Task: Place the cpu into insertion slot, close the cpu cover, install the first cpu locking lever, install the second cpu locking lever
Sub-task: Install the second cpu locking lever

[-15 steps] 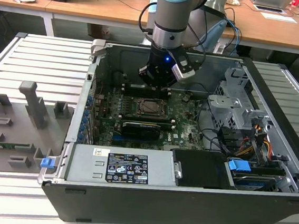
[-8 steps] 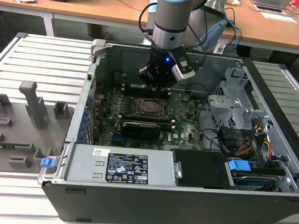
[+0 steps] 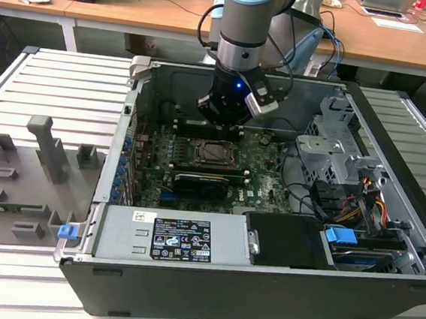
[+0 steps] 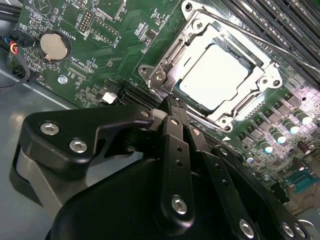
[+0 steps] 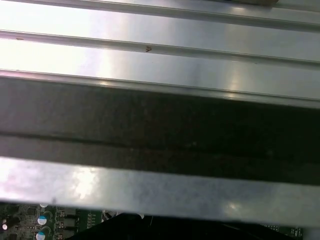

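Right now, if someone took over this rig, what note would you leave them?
Gripper: fingers together, holding nothing, tips at the socket's edge.
Chip: seated in the socket, inside the open computer case.
Cover: down flat around the chip.
Done: chip placed, cover closed.
Levers: one thin rod runs along the socket's side; whether either lever is latched cannot be told.

— Can any print be read here?
— None. The power supply (image 3: 115, 233) bears a black-and-white label (image 3: 181, 239), its lines too small to make out.
— And the motherboard (image 4: 125, 30)?
— Tiny white lettering sits at two o'clock of the coin battery (image 4: 54, 46); it is not legible.
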You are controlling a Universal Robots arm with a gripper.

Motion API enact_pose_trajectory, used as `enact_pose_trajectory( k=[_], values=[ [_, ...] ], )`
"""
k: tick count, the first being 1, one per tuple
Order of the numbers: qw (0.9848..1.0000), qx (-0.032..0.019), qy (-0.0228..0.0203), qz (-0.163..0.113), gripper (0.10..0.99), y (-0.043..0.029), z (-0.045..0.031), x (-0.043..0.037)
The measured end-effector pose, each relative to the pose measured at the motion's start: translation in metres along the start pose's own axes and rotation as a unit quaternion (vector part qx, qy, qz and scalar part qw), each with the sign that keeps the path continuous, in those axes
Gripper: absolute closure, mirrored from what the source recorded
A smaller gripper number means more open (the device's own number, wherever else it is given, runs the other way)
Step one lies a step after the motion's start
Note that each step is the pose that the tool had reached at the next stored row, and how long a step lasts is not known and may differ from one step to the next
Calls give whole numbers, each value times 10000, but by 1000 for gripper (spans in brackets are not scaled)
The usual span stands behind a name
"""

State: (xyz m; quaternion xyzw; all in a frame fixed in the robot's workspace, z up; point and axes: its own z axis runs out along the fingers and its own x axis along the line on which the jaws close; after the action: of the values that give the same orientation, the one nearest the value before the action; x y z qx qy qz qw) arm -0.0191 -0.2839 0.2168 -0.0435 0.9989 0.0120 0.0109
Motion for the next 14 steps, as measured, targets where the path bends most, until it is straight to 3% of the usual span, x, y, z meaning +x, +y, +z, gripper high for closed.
enact_pose_trajectory(
  k=[14],
  values=[
    [10000,0,0,-1,980,-23,-1,2]
  ],
)
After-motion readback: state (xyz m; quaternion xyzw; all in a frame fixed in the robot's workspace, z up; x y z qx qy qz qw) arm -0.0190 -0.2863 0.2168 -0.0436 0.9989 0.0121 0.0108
